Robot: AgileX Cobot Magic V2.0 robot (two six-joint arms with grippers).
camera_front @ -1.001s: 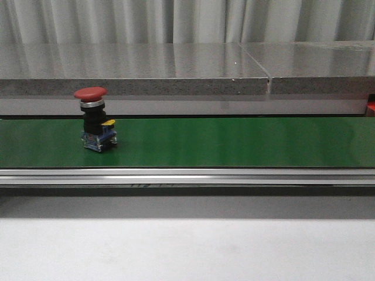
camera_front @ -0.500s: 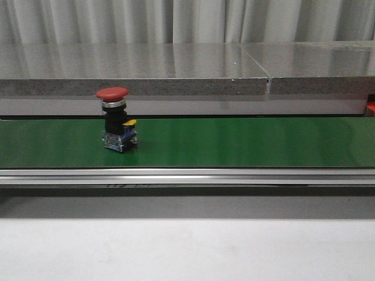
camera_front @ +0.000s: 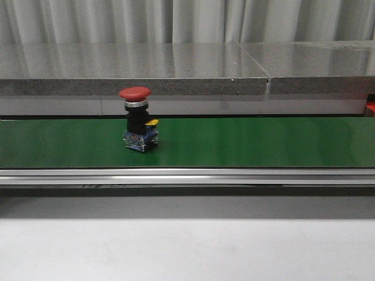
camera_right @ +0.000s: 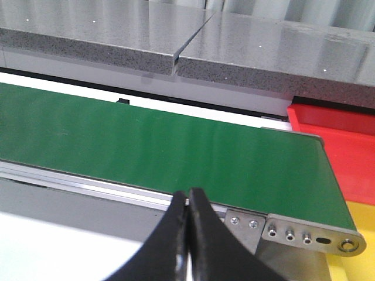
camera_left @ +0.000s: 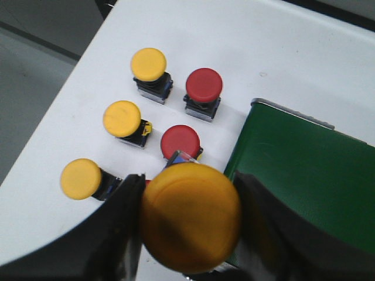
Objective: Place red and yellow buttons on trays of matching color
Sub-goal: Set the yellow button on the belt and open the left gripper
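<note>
I saw the left gripper [camera_left: 190, 234] pinching a yellow mushroom-head push button [camera_left: 190, 225]; right gripper [camera_right: 187, 234] pressed together over the green conveyor belt [camera_right: 176, 152].

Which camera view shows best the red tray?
The right wrist view. The red tray lies there past the end of the green belt. In the front view only a small red corner shows at the edge; the left wrist view shows none.

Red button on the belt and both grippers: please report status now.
Left gripper shut on yellow button. Right gripper shut, empty. Red button upright on green belt, nothing near it.
</note>
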